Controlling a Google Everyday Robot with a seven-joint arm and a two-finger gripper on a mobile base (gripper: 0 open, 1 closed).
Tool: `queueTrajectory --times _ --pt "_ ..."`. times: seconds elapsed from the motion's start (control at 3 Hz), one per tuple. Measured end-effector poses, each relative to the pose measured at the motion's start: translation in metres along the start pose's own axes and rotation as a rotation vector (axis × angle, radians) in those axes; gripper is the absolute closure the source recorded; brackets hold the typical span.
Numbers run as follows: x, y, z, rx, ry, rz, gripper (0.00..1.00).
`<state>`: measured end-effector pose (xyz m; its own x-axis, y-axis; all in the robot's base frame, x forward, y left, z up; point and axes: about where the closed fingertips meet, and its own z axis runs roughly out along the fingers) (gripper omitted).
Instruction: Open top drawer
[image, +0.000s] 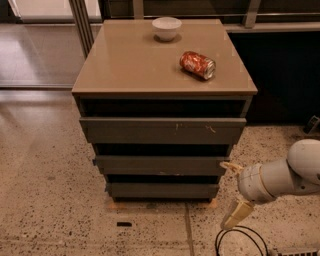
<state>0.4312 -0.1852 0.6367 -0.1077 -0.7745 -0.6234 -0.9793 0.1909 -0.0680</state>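
Gripper (229, 195) low beside 3-drawer cabinet (130, 65) (fingers spread), top drawer (162, 130) shut

My gripper (224, 195) hung low off the drawer cabinet's (135, 65) front right corner, fingers spread apart, just beside the bottom drawer (162, 190). The floor (55, 200) in front of the cabinet gave open room, apart from a small dark scrap (124, 224) near its front left foot and a black cable loop (240, 241) below my gripper. Nothing stood before the top drawer (162, 130). The soda can (197, 65) and white bowl (167, 28) sat on the cabinet's top, back from its front edge.
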Motion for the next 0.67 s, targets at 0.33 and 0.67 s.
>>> queueTrajectory --times 0.33,0.67 --pt "-0.005 0.005 0.017 -0.009 -0.020 -0.026 0.00" --pt "-0.014 0.011 0.062 -0.044 -0.062 -0.039 0.00"
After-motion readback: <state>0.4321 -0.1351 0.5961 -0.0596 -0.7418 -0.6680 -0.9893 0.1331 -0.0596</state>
